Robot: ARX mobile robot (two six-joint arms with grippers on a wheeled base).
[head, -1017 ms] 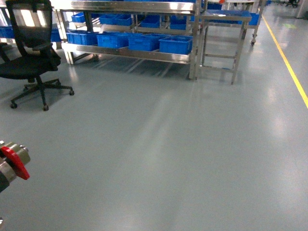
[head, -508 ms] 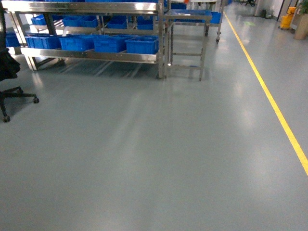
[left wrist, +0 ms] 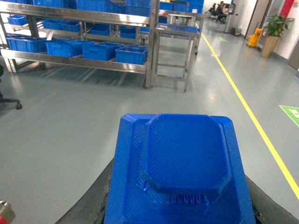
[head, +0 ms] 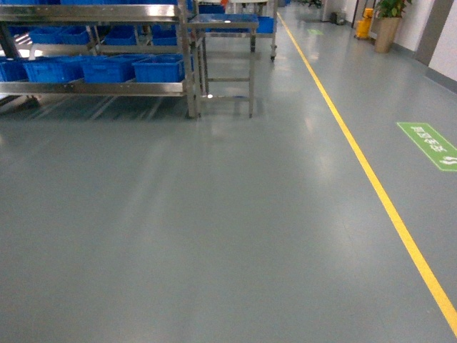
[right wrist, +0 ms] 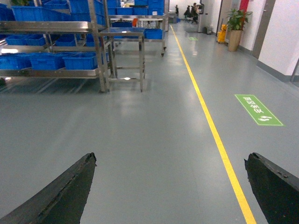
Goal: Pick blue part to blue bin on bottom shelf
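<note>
The dark blue part (left wrist: 184, 168) fills the lower half of the left wrist view, and my left gripper (left wrist: 180, 207) is shut on it, its dark fingers (left wrist: 91, 203) showing on either side. The right gripper (right wrist: 170, 157) is open over bare floor with nothing between its fingers. Neither gripper shows in the head view. Far ahead on the left stands the steel rack, with several blue bins (head: 158, 68) in a row on its bottom shelf (head: 107, 88). The row of bins (left wrist: 131, 53) and the bottom shelf (left wrist: 93, 65) also show in the left wrist view.
A small steel table (head: 225, 28) stands against the rack's right end. A yellow floor line (head: 371, 179) runs along the right, with a green floor sign (head: 428, 143) beyond it. A potted plant (head: 388, 21) stands far back. Grey floor lies between me and the rack.
The head view has swung to the right: the rack slid to the upper left, the office chair and the red-capped thing left the view, and the green sign came in.
</note>
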